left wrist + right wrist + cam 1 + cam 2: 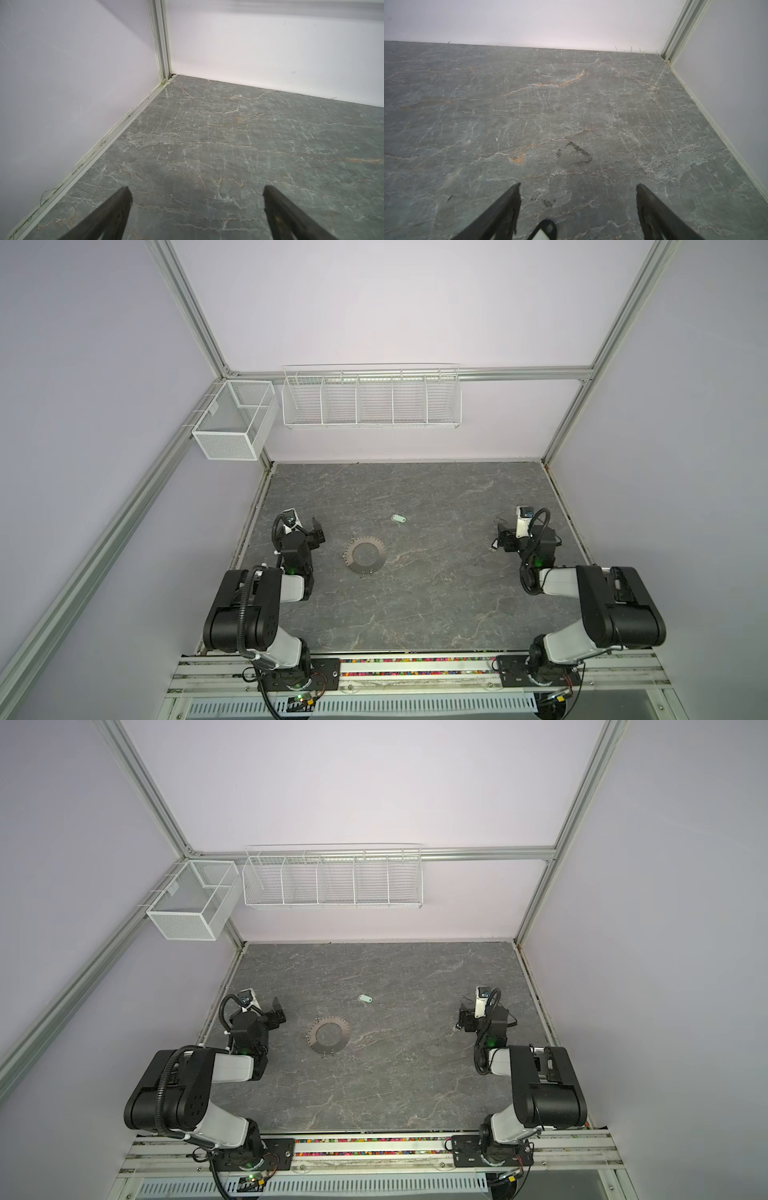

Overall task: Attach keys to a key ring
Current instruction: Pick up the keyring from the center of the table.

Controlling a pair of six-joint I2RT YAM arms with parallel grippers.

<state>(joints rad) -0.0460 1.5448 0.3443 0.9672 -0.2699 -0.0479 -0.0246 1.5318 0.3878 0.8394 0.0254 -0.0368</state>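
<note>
1. The left gripper (196, 190) hovers low over the grey marbled table (415, 605), near its left edge. Its jaws are spread wide with only bare table between them.
2. The right gripper (578, 185) is across the table near the right edge, also spread wide and gripping nothing. In the right wrist view a small black tag (549, 226) with a round hole and a white patch lies on the table between the fingers, cut off by the frame edge. Whether a key hangs on it cannot be told.
3. The key ring (348, 555) lies flat between the arms, closer to the left one and touched by neither. It is a thin grey metal disc with a wide central hole, tiny holes along its rim and a few small wire loops sticking out.
4. Beyond it, well apart and towards the far wall, lies the pale-tagged key (399, 519). Its tag is a whitish-green oblong, seen in both top views; the key itself is too small to make out.
5. Two white wire baskets (371, 398) hang on the walls, one on the far wall and one on the left.
</note>
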